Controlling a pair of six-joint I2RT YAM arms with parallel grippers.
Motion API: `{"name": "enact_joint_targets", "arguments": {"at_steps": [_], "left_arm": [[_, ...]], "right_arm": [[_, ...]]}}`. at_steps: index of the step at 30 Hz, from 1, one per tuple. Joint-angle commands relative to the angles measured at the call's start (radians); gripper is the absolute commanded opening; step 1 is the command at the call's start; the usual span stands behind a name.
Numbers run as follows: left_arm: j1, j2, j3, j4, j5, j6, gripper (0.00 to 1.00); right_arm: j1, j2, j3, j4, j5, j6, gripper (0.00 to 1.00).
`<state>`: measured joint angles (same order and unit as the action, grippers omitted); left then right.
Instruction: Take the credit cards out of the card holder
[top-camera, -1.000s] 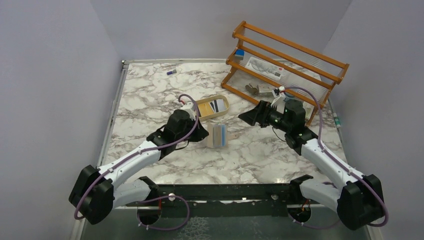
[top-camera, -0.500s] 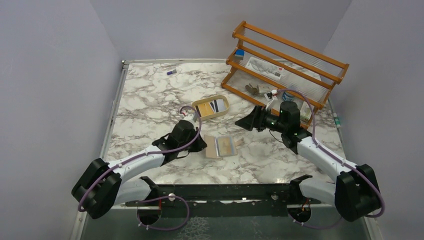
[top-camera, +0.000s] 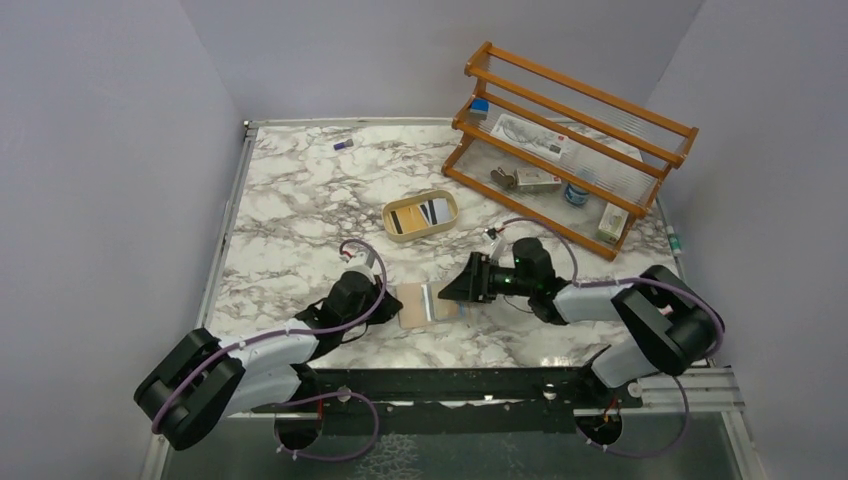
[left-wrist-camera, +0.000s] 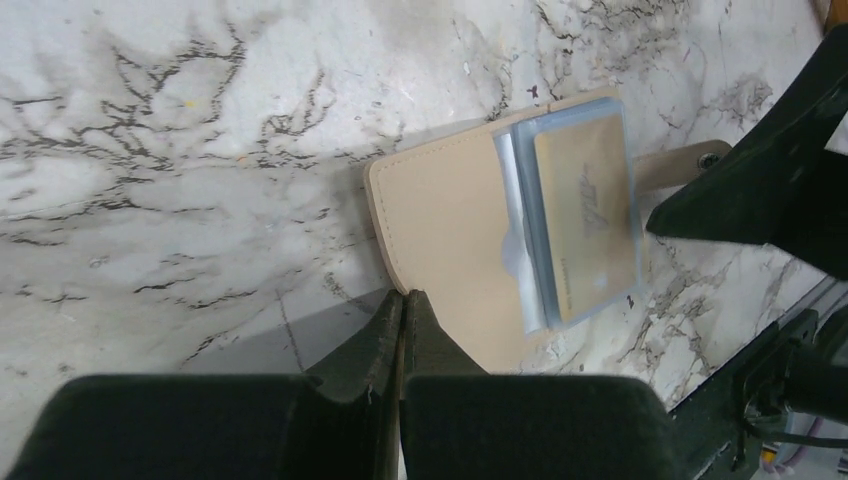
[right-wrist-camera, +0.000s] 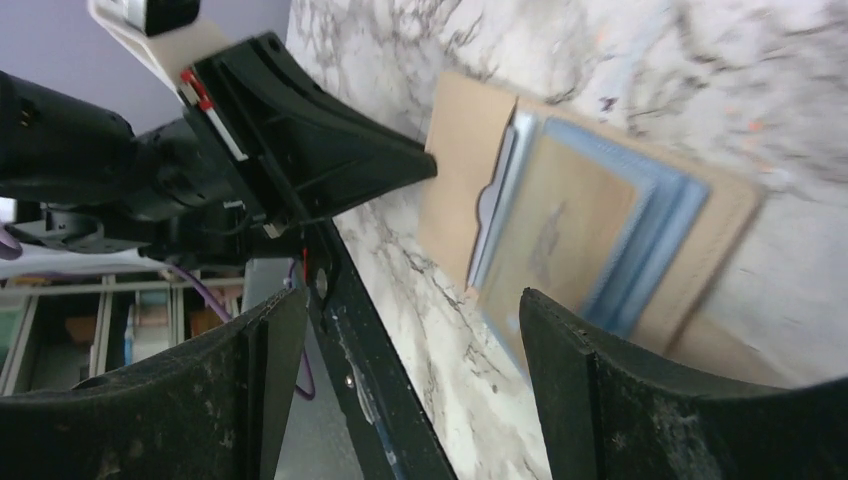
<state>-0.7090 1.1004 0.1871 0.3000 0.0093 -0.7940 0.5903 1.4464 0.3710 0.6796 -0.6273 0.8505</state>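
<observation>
We saw the card holder (top-camera: 412, 308) lying open and flat on the marble table (top-camera: 300, 200), close to the near edge and about midway between the two arms. Its left half was bare tan. On its right half sat the credit cards (top-camera: 441, 300), tucked in their pocket; from the left wrist view they showed as a tan face framed by pale blue edges. The snap tab (left-wrist-camera: 690, 162) stuck out from the holder's right edge.

The left gripper (top-camera: 385, 300) was down low at the holder's left side. Its jaws were closed, and the tips met right at the holder's edge. We could not tell whether they had the leather between them, pressed on it or only touched it.

The right gripper (top-camera: 462, 285) came in low from the right, pointing left at the holder. Its jaws stood wide apart and held nothing. Through the right wrist camera we saw the holder and cards past the gap between the fingers (right-wrist-camera: 560, 340). In the left wrist view one dark finger hung just beside the snap tab, though contact was unclear.

Farther off, an oval tray (top-camera: 395, 232) with cards inside sat beyond the holder, and a wooden rack (top-camera: 570, 110) stood at the far right.
</observation>
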Motion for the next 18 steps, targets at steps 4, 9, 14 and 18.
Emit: {"name": "enact_joint_targets", "arguments": {"at_steps": [4, 9, 14, 18], "left_arm": [[0.0, -0.073, -0.082, 0.07, -0.101, -0.028, 0.0], [0.0, -0.095, -0.117, 0.074, -0.1, -0.039, 0.0], [0.001, -0.177, -0.167, 0.129, -0.066, -0.053, 0.0], [0.0, -0.221, -0.162, 0.131, -0.046, -0.043, 0.0]], "right_arm": [[0.146, 0.23, 0.083, 0.262, 0.032, 0.083, 0.82], [0.159, 0.324, 0.102, 0.326, 0.034, 0.109, 0.81], [0.169, 0.366, 0.126, 0.314, 0.047, 0.098, 0.81], [0.185, 0.415, 0.17, 0.315, 0.05, 0.099, 0.81]]}}
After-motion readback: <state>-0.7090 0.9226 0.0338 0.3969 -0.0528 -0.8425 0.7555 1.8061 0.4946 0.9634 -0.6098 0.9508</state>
